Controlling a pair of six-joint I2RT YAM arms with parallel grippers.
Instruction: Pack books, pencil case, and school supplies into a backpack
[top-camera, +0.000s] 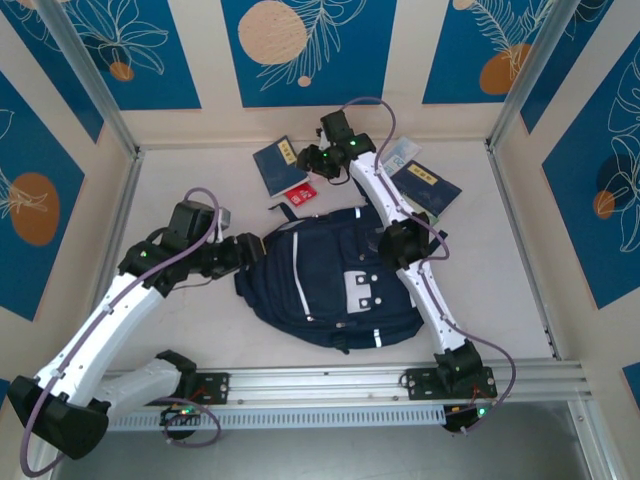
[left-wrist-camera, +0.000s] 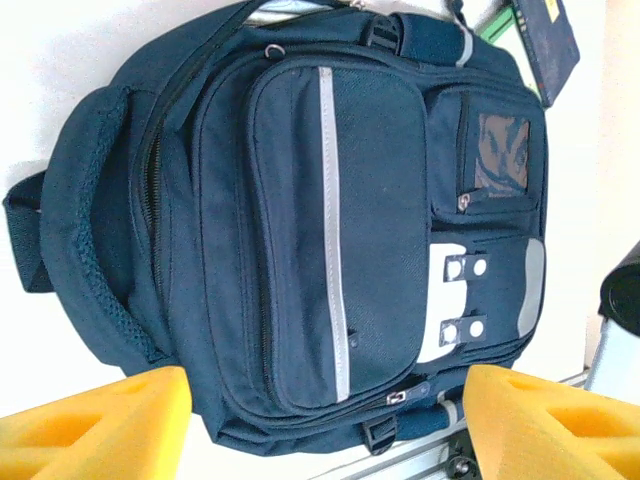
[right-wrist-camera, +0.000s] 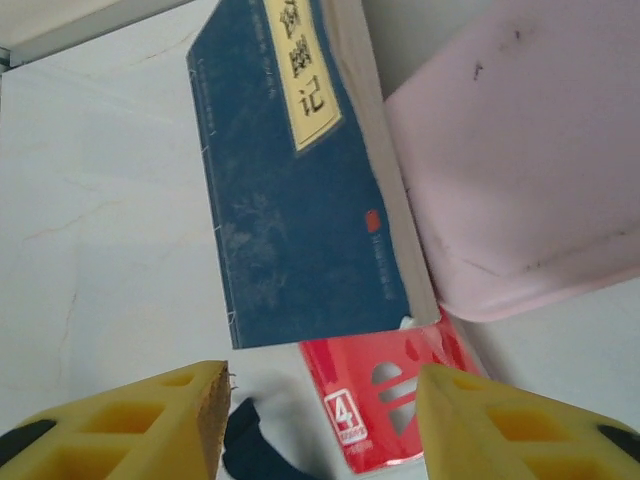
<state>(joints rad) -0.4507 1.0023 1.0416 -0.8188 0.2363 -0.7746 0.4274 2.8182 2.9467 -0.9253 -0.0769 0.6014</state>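
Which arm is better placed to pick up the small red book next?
Right, likely. The right claw, open, hovers over the red book, beside a navy book and the pink pencil case. The left claw faces the backpack, away from the books.

- Backpack (top-camera: 320, 275): dark navy with white stripes and a white dotted patch. It lies flat, front face up.
- Navy book (right-wrist-camera: 300, 200): pale label, lying flat beyond the backpack. It touches the pale pink pencil case (right-wrist-camera: 520, 170) and the small red book (right-wrist-camera: 385, 400).
- Second navy book (top-camera: 428, 186): lies flat to the right, beside the white-and-blue packet (top-camera: 402, 152).
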